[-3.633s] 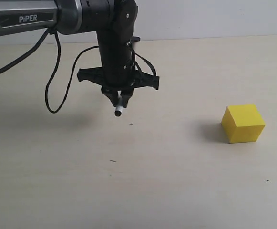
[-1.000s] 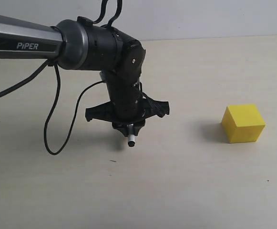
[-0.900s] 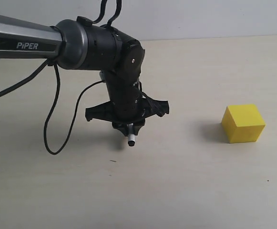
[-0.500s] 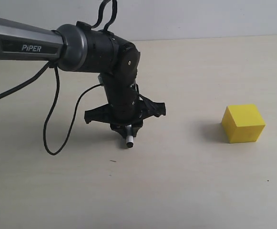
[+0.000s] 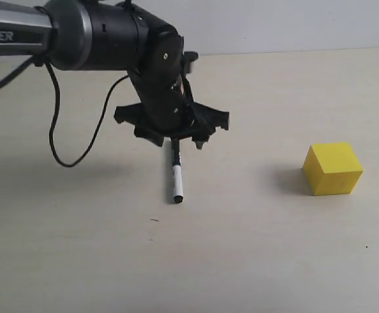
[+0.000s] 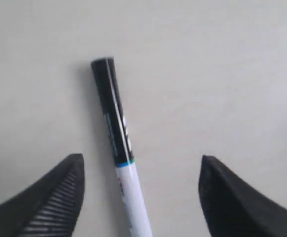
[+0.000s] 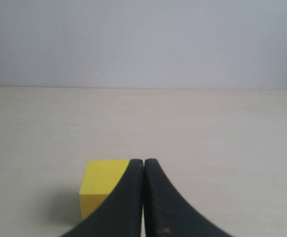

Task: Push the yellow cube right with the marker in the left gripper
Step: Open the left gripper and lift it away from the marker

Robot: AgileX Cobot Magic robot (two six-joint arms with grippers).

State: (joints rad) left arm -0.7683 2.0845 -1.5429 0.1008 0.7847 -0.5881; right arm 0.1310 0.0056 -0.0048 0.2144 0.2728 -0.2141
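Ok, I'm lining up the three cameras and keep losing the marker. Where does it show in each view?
Exterior view: marker left of centre, just below the open left hand.
Left wrist view: marker between the hand's two fingers, touching neither.
Right wrist view: not in it.
Shared landmark: yellow cube, seen in the exterior and right wrist views; the table is in all three.

Glossy black arm (image 5: pixel 130 45); grey link (image 5: pixel 19 32), white PiPER lettering; looping black cable (image 5: pixel 49 137); black left tool (image 5: pixel 177 140).
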